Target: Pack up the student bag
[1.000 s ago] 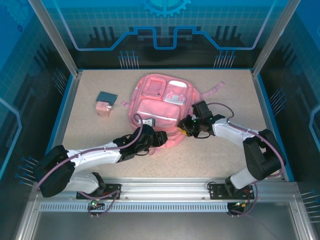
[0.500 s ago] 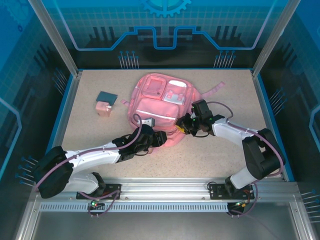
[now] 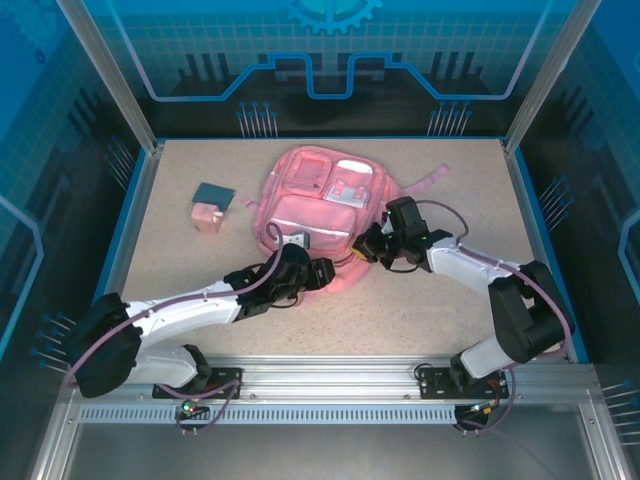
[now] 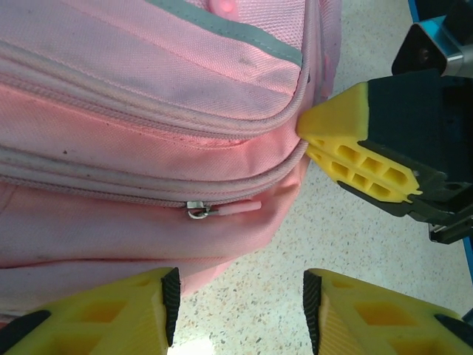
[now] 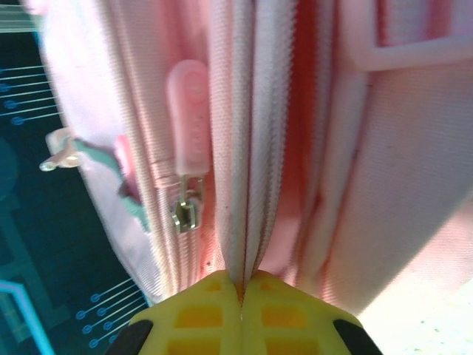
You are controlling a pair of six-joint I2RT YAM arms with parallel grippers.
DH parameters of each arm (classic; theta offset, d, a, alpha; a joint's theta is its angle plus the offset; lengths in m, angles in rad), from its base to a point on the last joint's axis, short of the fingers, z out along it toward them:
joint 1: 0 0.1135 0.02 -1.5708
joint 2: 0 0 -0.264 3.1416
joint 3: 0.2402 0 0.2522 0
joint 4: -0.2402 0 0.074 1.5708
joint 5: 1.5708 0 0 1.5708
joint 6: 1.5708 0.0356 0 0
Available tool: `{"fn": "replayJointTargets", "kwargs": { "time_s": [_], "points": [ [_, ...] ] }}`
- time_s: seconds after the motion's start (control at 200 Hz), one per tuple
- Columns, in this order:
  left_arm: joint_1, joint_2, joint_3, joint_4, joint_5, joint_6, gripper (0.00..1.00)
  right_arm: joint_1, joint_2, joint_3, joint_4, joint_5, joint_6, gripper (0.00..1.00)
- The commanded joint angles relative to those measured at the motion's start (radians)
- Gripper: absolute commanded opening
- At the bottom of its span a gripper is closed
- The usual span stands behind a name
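Passable: bare table (image 3: 490,190) right of the student bag (image 3: 315,205) and the near strip between both arms; blocked: the bag at centre, left gripper (image 3: 318,272) open at its near edge, right gripper (image 3: 366,250) pinched onto its right corner, pink box (image 3: 208,216) just beside dark blue book (image 3: 213,192) far left.

High view from the near side down onto the bench (image 3: 180,250), both wrist views close against the shared student bag (image 3: 315,210)
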Motion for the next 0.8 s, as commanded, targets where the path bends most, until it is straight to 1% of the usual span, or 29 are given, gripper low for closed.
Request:
{"fn": "replayJointTargets", "kwargs": {
  "time_s": [0.0,0.125,0.265,0.39,0.51,0.585,0.67,0.755,0.795],
  "points": [
    [0.008,-0.032,0.051,-0.078,-0.049,-0.019,0.5,-0.007,-0.075,0.002,0.123,-0.06,-0.014,0.01],
    [0.01,-0.016,0.077,-0.11,-0.08,-0.025,0.51,-0.006,-0.094,0.0,0.16,-0.089,-0.002,0.0],
    [0.011,0.022,0.106,-0.121,-0.089,-0.049,0.51,-0.006,-0.095,-0.004,0.204,-0.115,0.019,0.0],
    [0.016,0.055,0.139,-0.139,-0.12,-0.09,0.54,-0.002,-0.103,-0.003,0.226,-0.124,0.019,0.0],
    [0.016,0.104,0.209,-0.245,-0.165,-0.147,0.55,0.001,-0.111,-0.003,0.22,-0.118,0.013,0.0],
    [0.016,0.129,0.228,-0.263,-0.158,-0.169,0.53,0.001,-0.114,-0.005,0.218,-0.116,0.01,0.0],
    [0.016,0.145,0.229,-0.244,-0.139,-0.171,0.52,0.001,-0.113,-0.006,0.217,-0.116,0.01,0.0],
    [0.016,0.159,0.234,-0.226,-0.12,-0.17,0.54,0.001,-0.111,-0.009,0.221,-0.119,0.012,0.0],
    [0.016,0.17,0.245,-0.239,-0.117,-0.17,0.56,0.001,-0.112,-0.01,0.226,-0.12,0.013,0.0]
  ]
}}
